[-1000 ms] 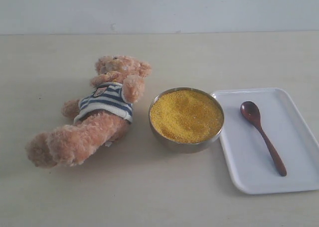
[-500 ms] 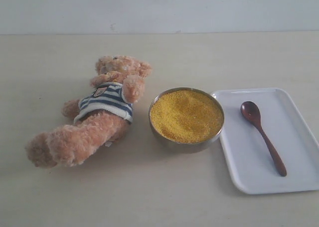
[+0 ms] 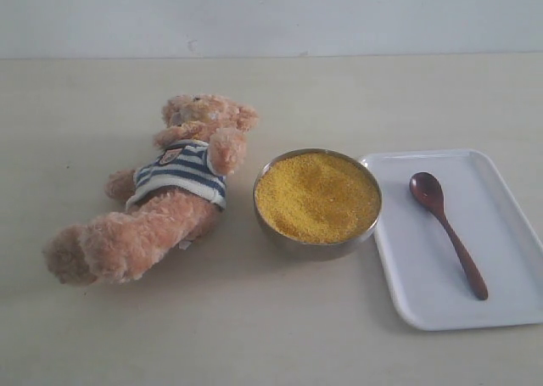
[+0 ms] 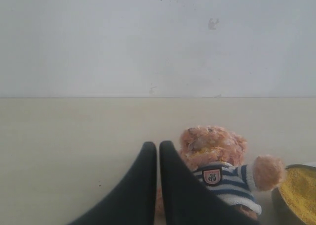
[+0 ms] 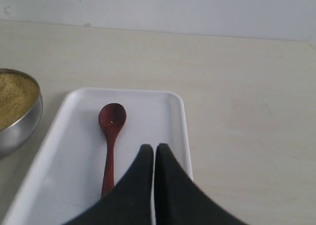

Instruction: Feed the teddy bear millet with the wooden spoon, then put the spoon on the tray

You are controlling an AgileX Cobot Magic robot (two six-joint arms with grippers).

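The teddy bear (image 3: 170, 191) in its striped shirt lies on its back on the table, head toward the wall; it also shows as the teddy bear (image 4: 217, 156) in the left wrist view. Beside it stands a steel bowl (image 3: 316, 247) full of yellow millet (image 3: 316, 195). The wooden spoon (image 3: 445, 229) lies on the white tray (image 3: 424, 293), bowl end toward the wall; a few grains cling to the wooden spoon (image 5: 111, 136) on the tray (image 5: 64, 151). My left gripper (image 4: 158, 145) is shut and empty, short of the bear. My right gripper (image 5: 154, 147) is shut and empty, short of the tray. Neither gripper shows in the exterior view.
The pale table (image 3: 254, 335) runs back to a white wall (image 3: 271, 13). The bowl's edge with millet (image 4: 298, 190) shows at the side of the left wrist view, and the bowl (image 5: 17, 118) also at the side of the right wrist view.
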